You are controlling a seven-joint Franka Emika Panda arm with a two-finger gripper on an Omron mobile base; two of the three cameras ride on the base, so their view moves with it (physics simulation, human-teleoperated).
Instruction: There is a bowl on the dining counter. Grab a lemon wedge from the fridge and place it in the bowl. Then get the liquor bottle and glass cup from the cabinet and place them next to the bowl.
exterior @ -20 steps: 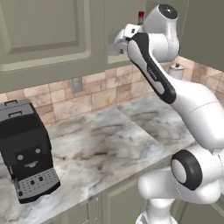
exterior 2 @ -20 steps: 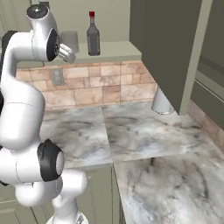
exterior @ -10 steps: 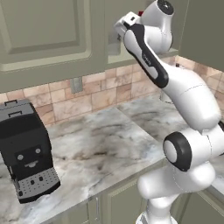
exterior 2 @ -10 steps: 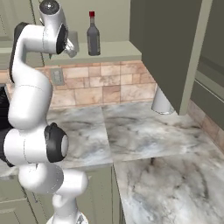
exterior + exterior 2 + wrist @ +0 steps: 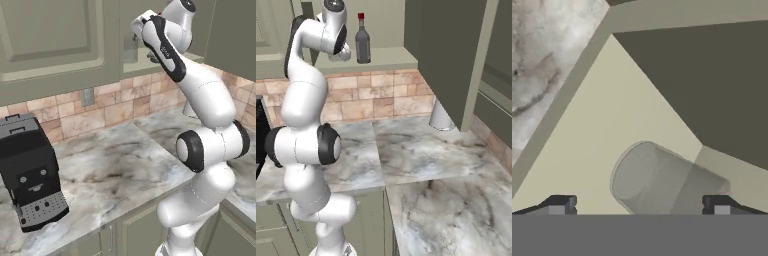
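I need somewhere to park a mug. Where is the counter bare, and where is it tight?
The marble counter lies bare between the coffee machine and the arm's base, and around the corner toward the grey cylinder. It is tight on the cabinet shelf, with the liquor bottle, glass cup and open tool.

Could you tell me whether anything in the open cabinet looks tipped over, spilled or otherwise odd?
Nothing stands out. The liquor bottle stands upright on the cabinet shelf, the glass cup sits on the shelf beyond the open gripper's fingertips, and nothing is spilled.
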